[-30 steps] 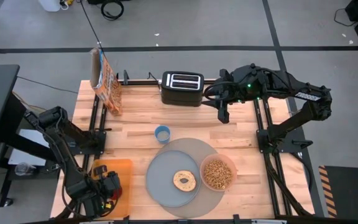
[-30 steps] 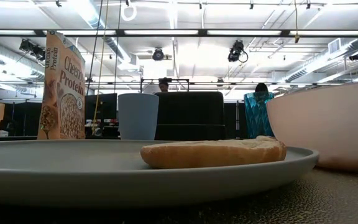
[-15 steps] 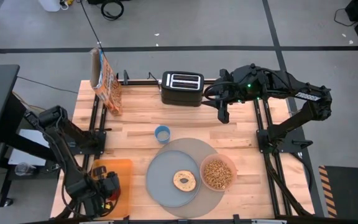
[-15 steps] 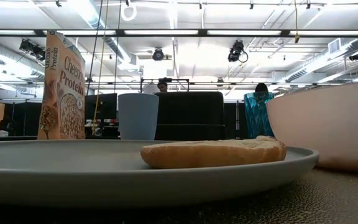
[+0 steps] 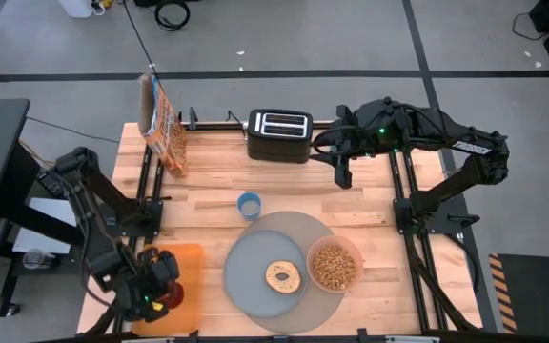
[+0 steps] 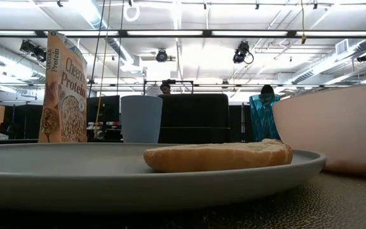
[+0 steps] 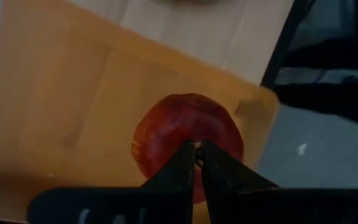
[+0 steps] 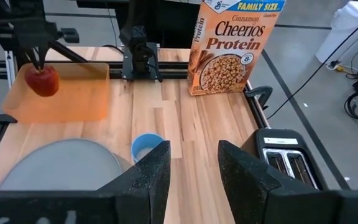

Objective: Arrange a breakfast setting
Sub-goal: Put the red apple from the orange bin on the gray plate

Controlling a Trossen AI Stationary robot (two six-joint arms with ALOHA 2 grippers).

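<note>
My left gripper is shut on a red apple above the flat orange tray at the table's near left; both also show in the right wrist view. A bagel half lies on the round grey plate, which rests on the larger grey mat. The pink bowl, holding cereal, stands on the mat's right part. My right gripper is open and empty, high beside the black toaster. A teal tumbler shows in the low view. No spoon is in view. My left gripper pinches the apple at its top middle, where the stem sits, between its two fingertips. The fingers come from above, pointing down. The apple hangs upright below the fingers, over the orange tray.
A Cheerios box stands at the far left and a small blue cup at the middle, just beyond the mat. The toaster stands at the far edge. Bare wood lies between the box, the cup and the tray.
My left arm has risen and its gripper has gone up, closing on the apple, which now hangs above the orange tray. My right arm has kept still.
</note>
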